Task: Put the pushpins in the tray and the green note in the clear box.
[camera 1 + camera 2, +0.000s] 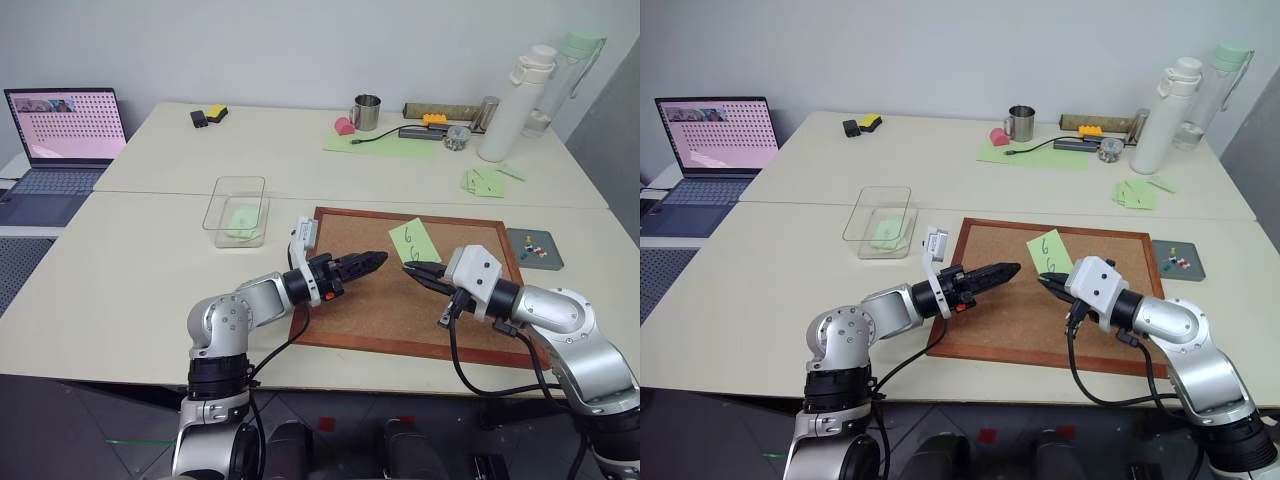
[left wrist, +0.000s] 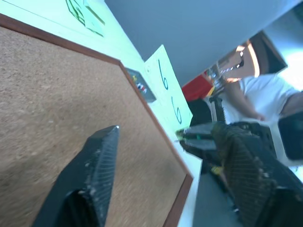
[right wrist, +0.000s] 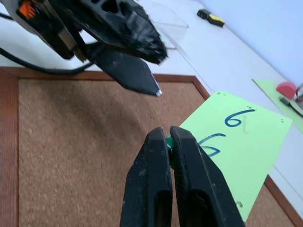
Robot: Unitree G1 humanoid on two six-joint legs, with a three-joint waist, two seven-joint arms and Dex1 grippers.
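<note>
I see the pale tabletop point(image 1: 140, 290) spread wide under both arms, and on it the corkboard point(image 1: 370, 300) with its brown wooden frame lying flat in front of me. Beyond the board's far left corner stands the clear box point(image 1: 237, 208), open-topped, with a blank pale-green slip point(image 1: 243, 220) lying inside it. Off the board's right edge sits the tray point(image 1: 533, 249), dark grey and low-rimmed, with a few small coloured pins point(image 1: 534, 246) resting in it; I cannot make out their colours well.

My left claw point(image 1: 372, 262) hovers level over the middle of the corkboard, pointing toward the right arm. Its two black fingers point(image 2: 97, 163) stand apart in the left wrist view, with nothing between them.

My right claw point(image 1: 420, 272) hangs over the board facing the left one, tip to tip and just apart. Its fingers are pressed together on a pushpin point(image 3: 168, 142), whose dark green head shows just above the pinched tips in the right wrist view.

The green note point(image 1: 414, 241), marked "6 6" in dark ink, slants up just past the right claw, over the far middle part of the corkboard. It looks to hang from the pinched pin, but I cannot tell whether its far edge rests on the board.

At the tabletop's far right edge lie several loose green slips point(image 1: 485, 181).
</note>
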